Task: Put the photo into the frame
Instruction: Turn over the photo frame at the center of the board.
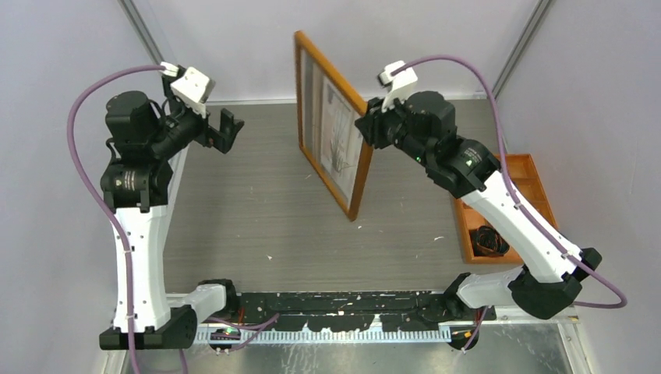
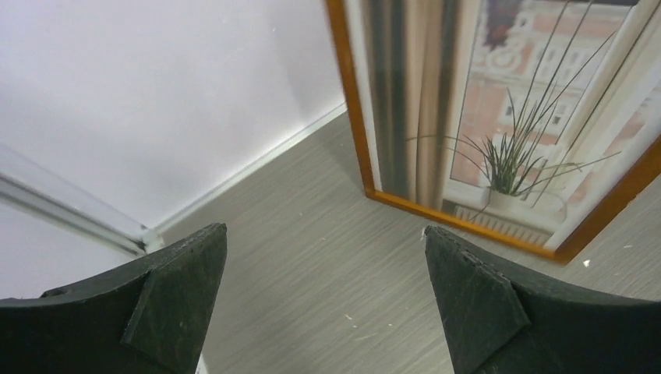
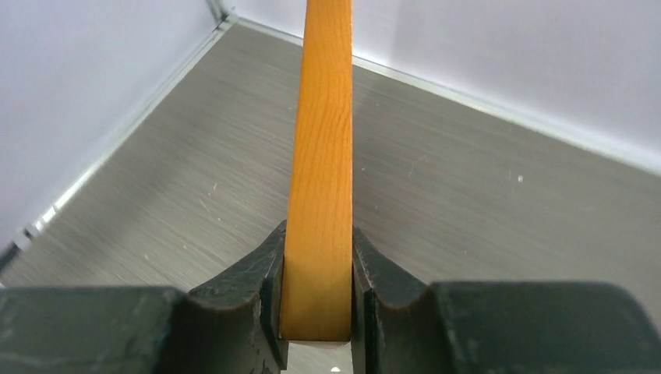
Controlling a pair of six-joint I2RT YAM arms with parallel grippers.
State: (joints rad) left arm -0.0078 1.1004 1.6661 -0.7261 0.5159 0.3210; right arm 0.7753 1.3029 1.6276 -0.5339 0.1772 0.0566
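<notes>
From above, the frame [image 1: 312,86] is held upright above the counter [image 1: 234,218] with the photo [image 1: 341,140] inside it, and the right hand [image 1: 366,128] is at its upper edge. The left wrist view shows the left hand [image 2: 327,300] spread wide and holding nothing, facing the print. In the right wrist view, the right hand is clamped on the frame's wooden edge.

Pale, plain walls [image 2: 156,93] rise beyond the left claw [image 2: 323,241]; grey wood-grain tabletop [image 2: 296,327] spreads beneath it, evenly lit.
</notes>
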